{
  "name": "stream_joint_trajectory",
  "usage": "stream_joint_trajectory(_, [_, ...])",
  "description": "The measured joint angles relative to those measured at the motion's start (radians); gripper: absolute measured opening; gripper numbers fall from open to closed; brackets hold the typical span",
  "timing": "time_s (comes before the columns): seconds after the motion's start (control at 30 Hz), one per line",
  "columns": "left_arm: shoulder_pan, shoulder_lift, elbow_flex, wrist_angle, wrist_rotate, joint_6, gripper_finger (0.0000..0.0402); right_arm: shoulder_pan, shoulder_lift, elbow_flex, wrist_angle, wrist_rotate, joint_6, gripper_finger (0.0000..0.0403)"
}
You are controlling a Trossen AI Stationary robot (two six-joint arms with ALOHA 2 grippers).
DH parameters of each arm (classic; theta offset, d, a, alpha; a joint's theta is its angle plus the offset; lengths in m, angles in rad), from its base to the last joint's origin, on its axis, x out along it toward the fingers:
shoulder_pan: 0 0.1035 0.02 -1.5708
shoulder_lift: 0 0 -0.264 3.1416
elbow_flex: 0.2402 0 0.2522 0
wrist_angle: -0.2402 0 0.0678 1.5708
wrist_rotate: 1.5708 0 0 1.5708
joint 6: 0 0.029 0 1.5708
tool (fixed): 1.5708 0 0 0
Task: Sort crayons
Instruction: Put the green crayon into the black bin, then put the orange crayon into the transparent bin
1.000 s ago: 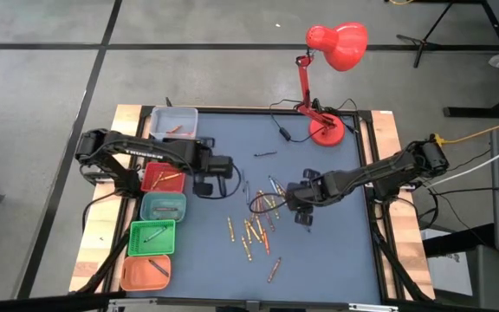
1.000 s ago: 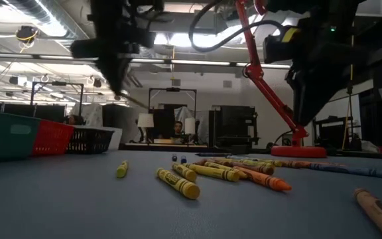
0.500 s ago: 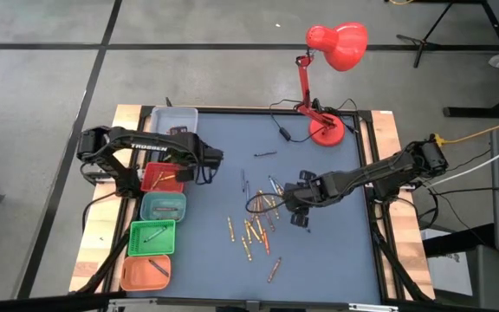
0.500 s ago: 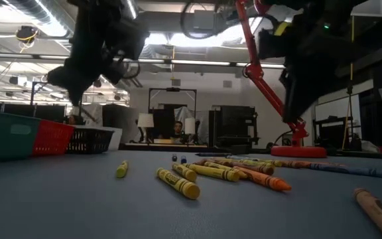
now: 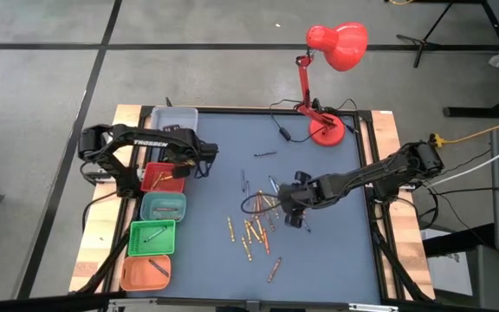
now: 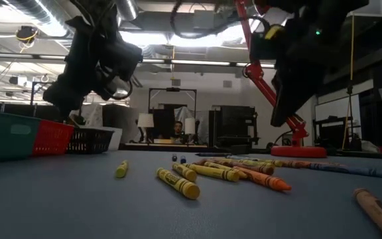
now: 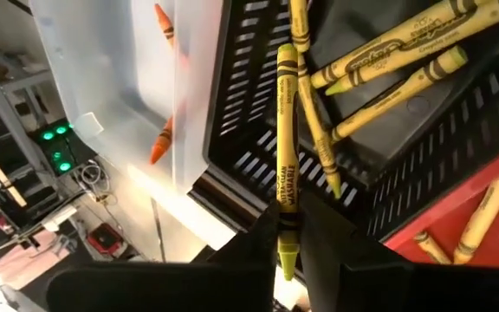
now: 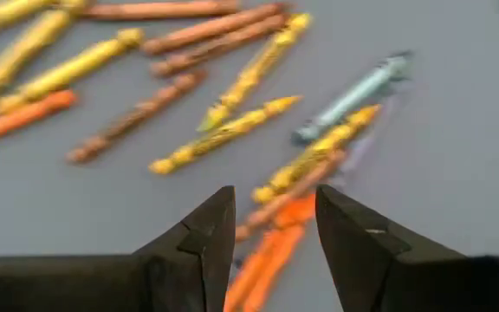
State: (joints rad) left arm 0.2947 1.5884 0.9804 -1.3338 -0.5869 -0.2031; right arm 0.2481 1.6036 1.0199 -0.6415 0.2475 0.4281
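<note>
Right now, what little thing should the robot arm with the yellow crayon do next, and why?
Probably open the left tool a bit more and let go. Its fingers pinch a yellow crayon right above the black bin, where other yellow crayons already lie, so it looks ready to drop in. The right tool hangs open over the crayon pile on the table.

You had loose crayons (image 5: 254, 227) scattered flat on mid-table, yellow, orange and brown. One yellow crayon (image 7: 286, 165) stood pinched by its tip above the black bin (image 7: 457, 104) holding more yellow ones.
</note>
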Motion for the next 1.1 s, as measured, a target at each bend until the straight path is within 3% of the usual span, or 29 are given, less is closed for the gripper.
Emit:
stream_joint_trajectory(0.2, [0.005, 0.000, -0.017, 0.047, 0.003, 0.000, 0.0064, 0.000, 0.001, -0.002, -0.128, 0.119, 0.086, 0.0159])
stream_joint_trajectory(0.67, [0.004, 0.000, -0.017, 0.090, 0.005, 0.000, 0.0078, 0.000, 0.001, -0.181, 0.063, 0.045, 0.148, 0.0159])
stream_joint_trajectory(1.1, [0.004, 0.000, -0.017, 0.098, 0.005, 0.000, 0.0078, 0.000, 0.001, -0.193, 0.123, 0.006, 0.152, 0.0159])
